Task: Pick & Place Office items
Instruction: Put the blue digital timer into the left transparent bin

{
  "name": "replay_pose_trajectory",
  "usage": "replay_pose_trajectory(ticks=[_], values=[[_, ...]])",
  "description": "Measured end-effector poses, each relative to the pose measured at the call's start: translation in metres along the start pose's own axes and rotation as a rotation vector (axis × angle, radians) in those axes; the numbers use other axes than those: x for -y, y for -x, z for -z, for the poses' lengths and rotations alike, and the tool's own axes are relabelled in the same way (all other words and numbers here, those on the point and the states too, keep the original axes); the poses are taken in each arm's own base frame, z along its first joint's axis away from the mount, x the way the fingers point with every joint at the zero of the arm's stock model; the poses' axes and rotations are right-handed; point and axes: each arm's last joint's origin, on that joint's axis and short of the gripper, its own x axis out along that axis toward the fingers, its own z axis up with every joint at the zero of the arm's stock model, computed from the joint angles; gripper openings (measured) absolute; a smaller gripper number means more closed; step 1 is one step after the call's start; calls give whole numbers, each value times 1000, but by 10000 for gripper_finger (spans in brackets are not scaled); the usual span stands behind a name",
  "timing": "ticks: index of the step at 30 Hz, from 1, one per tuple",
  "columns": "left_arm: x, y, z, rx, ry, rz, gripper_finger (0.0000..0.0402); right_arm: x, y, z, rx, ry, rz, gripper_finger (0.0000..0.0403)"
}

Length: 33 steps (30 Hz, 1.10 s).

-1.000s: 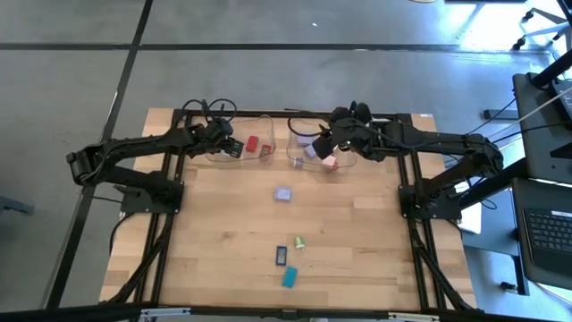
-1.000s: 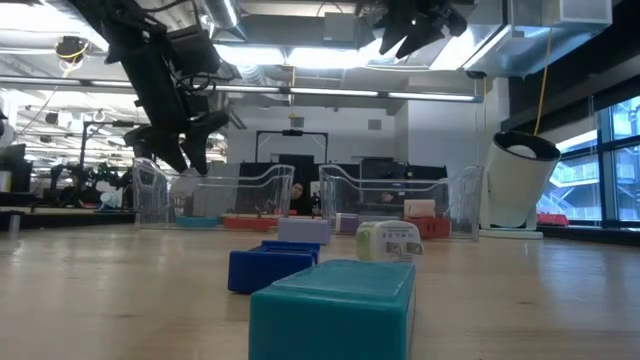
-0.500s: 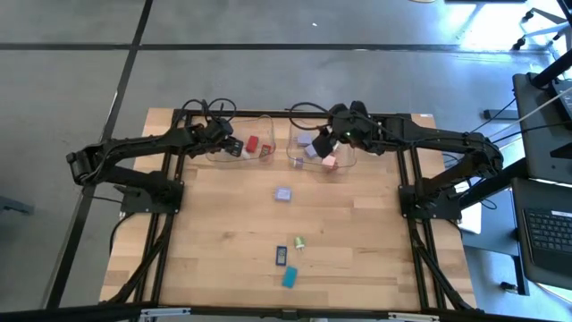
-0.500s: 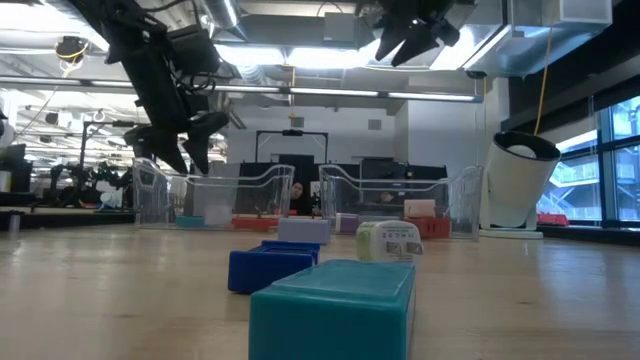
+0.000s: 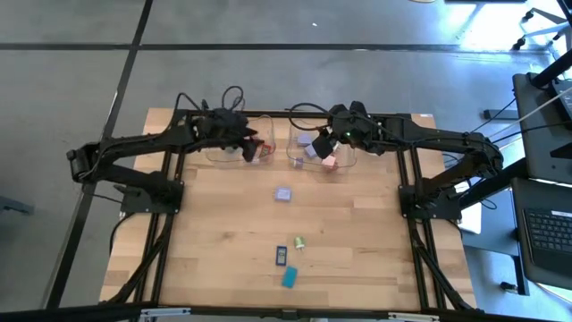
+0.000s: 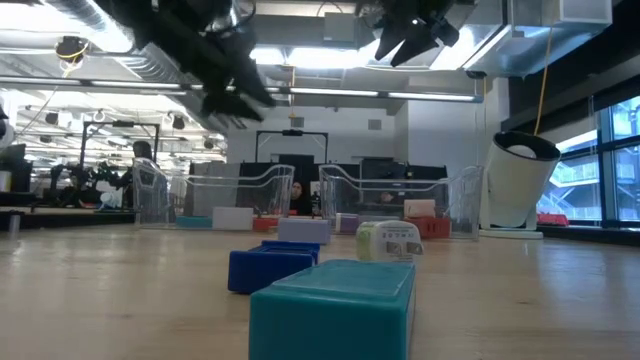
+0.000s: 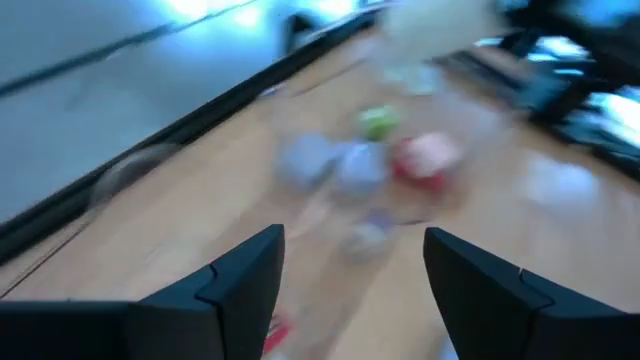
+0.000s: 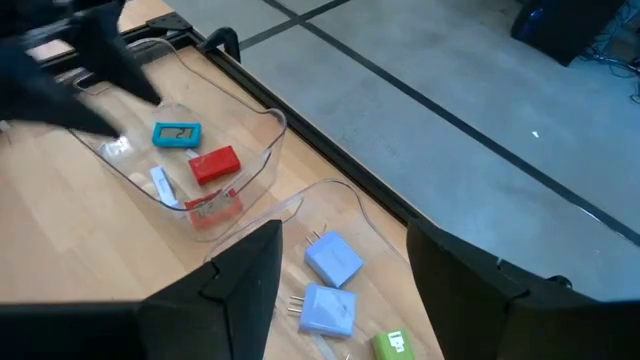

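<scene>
Four office items lie on the bare table: a lilac piece (image 5: 282,193), a green-and-white piece (image 5: 299,242), a dark blue piece (image 5: 281,256) and a teal piece (image 5: 290,277). The left clear tray (image 5: 223,154) holds a teal piece (image 8: 178,134), red pieces (image 8: 214,164) and a white piece (image 8: 160,182). The right clear tray (image 5: 295,159) holds lilac pieces (image 8: 333,258) and a green one (image 8: 395,345). My left gripper (image 5: 248,145) hovers open and empty above the left tray. My right gripper (image 5: 325,139) hovers open and empty above the right tray.
The large white cylinder stands beyond the table at the right. Both trays sit side by side along the far edge. The four loose pieces take up the middle and near part of the table, with bare wood to their left and right.
My left gripper has swung toward the table's right across the left tray and risen. A white piece now lies in that tray where none showed a second ago. My right gripper has stayed above the right tray.
</scene>
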Motion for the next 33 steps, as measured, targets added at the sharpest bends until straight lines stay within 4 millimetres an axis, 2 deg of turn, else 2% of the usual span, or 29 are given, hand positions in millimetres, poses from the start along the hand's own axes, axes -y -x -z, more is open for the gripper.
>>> replay_pose_trajectory(ticks=[5, 14, 17, 20, 25, 33], values=[[28, 1, 5, 12, -158, 118, 237, 0, 0, 0, 0, -3, 0, 217], [79, 12, 33, -41, -526, 317, 237, 0, 0, 0, 0, -31, 0, 217], [94, 18, 40, -41, -570, 375, 238, 0, 0, 0, 0, -32, 0, 217], [105, 22, 46, -55, -498, 381, 239, 0, 0, 0, -1, -31, -3, 217], [119, 20, 60, -78, -251, 238, 236, -3, 1, 1, -39, -28, -96, 217], [158, -1, 109, -94, 10, 121, 235, -12, 8, 13, -143, 60, -192, 217]])
